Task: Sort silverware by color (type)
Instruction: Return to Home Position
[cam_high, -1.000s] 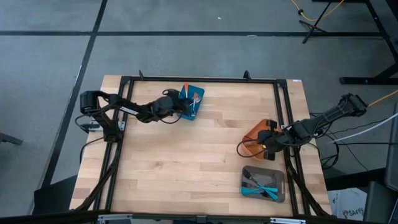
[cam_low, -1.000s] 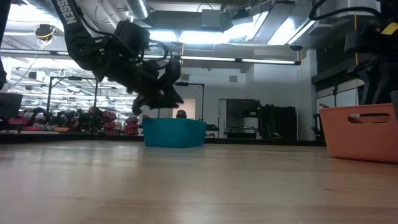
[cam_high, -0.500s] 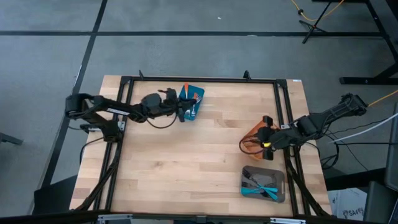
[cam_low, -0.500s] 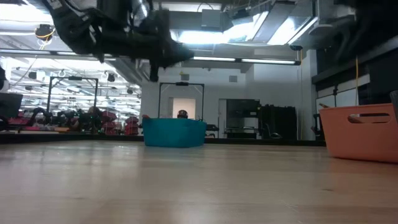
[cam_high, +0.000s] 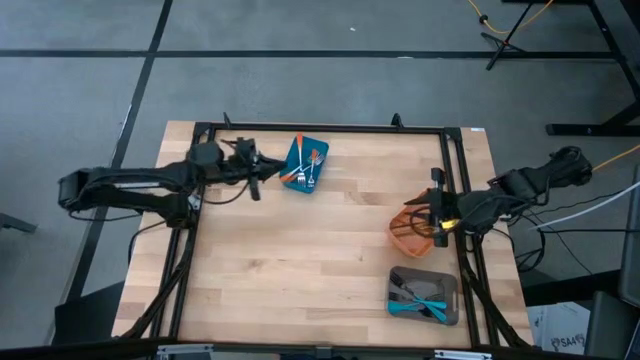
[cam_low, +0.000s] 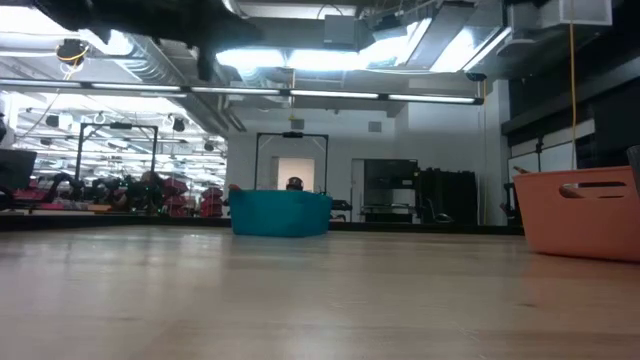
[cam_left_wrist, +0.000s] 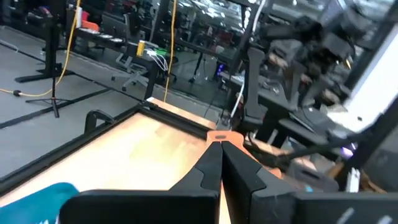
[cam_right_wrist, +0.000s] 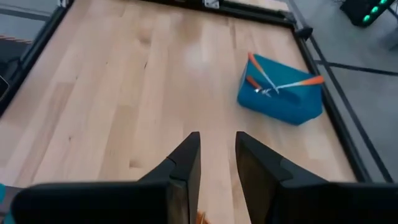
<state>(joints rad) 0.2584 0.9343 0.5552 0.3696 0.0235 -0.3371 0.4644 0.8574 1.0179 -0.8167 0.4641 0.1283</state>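
Uncovered as the left arm is drawing back, the orange-handled forks (cam_right_wrist: 292, 82) are lying in the blue bin (cam_right_wrist: 280, 107) at the table's twelve o'clock. Blue-handled forks (cam_high: 420, 304) are sitting in the grey bin (cam_high: 452, 290) at five. The left gripper (cam_left_wrist: 219, 146) is retreating toward nine, fingers pressed together. The right gripper (cam_right_wrist: 217, 140) is hovering above the orange bin (cam_high: 405, 228) at three, fingers slightly spread and empty. Sorting looks finished and homing seems under way; next, both arms need folding clear. No writing is reading legibly.
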